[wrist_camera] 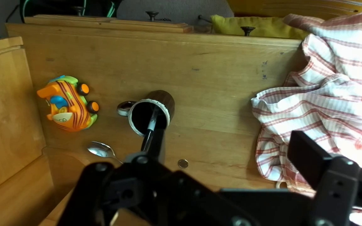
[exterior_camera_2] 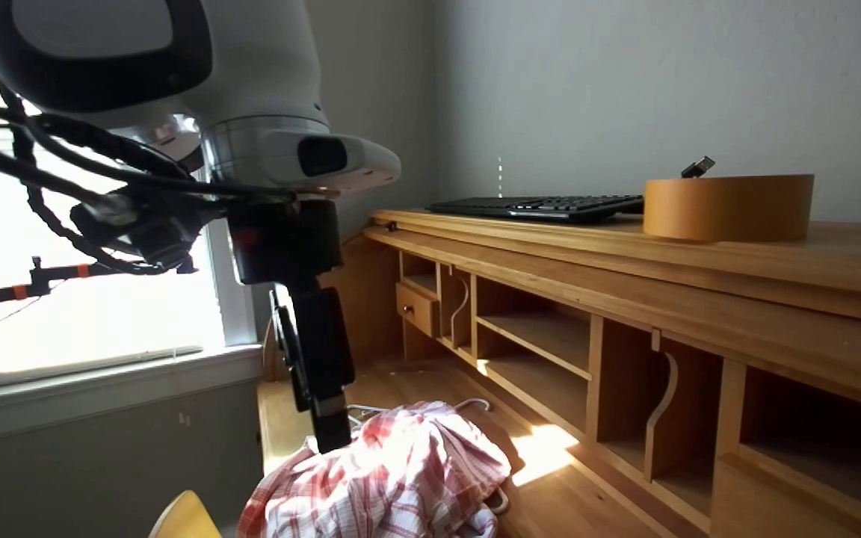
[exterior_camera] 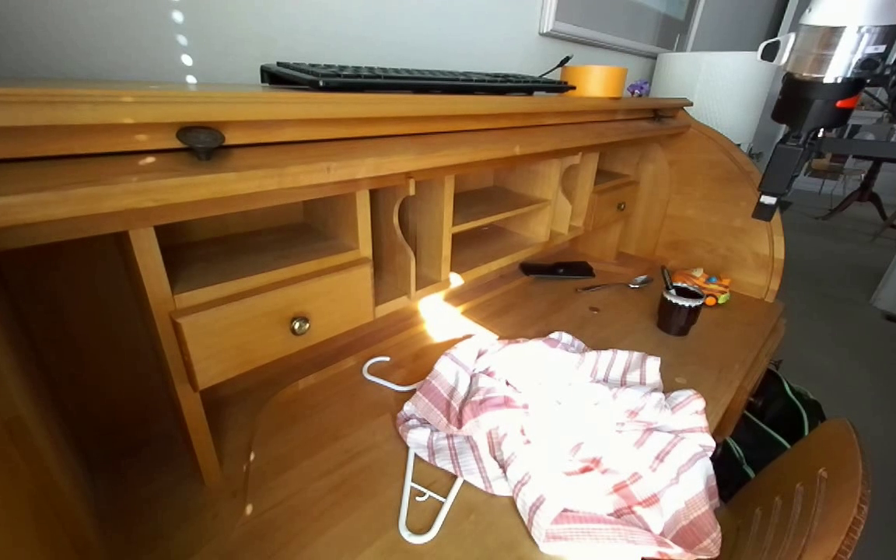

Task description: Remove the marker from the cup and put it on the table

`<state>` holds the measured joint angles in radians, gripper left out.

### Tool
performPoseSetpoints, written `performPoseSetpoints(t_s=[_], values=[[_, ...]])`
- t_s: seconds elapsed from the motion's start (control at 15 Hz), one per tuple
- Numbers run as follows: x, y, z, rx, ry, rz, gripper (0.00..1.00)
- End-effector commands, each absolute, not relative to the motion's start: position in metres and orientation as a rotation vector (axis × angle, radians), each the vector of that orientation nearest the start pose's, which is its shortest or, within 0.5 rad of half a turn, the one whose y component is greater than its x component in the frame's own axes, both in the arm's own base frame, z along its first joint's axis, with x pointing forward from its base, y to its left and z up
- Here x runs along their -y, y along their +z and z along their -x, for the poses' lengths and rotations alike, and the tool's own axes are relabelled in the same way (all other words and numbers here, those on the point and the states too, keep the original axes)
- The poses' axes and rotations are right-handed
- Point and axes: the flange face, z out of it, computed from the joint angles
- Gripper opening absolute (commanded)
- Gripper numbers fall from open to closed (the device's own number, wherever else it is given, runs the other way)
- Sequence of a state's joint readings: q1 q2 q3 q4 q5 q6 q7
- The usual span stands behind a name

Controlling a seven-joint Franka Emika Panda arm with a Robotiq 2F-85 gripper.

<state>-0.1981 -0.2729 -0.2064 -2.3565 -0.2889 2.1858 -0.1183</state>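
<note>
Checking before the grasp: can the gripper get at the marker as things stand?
Probably yes, after lining up and lowering: the gripper is open, and the marker sticks out of the cup, its end uncovered in an exterior view.

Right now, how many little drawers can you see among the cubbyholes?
2. In an exterior view, the near drawer is on the picture's left, the far drawer on its right. Deep shadow at the extreme left could hide more.

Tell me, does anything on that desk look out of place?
Yes: a striped cloth lies crumpled across the desk, a white hanger poking out, more like laundry than office things. Nothing looks spilled.
</note>
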Motion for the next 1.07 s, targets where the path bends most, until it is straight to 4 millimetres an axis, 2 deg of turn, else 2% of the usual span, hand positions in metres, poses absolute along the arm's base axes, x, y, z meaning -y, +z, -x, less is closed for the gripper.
performPoseSetpoints(t_s=[0.0, 0.33, 0.4, 0.53, 0.6, 1.0], values=[[0.197, 0.444, -0.427, -0.211, -0.082, 3.341, 1.0], [0.197, 0.444, -0.427, -0.211, -0.082, 3.341, 1.0], [0.201, 0.442, -0.428, -0.212, 0.037, 3.35, 1.0], [0.207, 0.435, -0.434, -0.213, 0.038, 3.312, 1.0], [0.212, 0.431, -0.436, -0.117, 0.008, 3.264, 1.0], [0.239, 0.403, -0.449, 0.028, -0.023, 3.195, 1.0]])
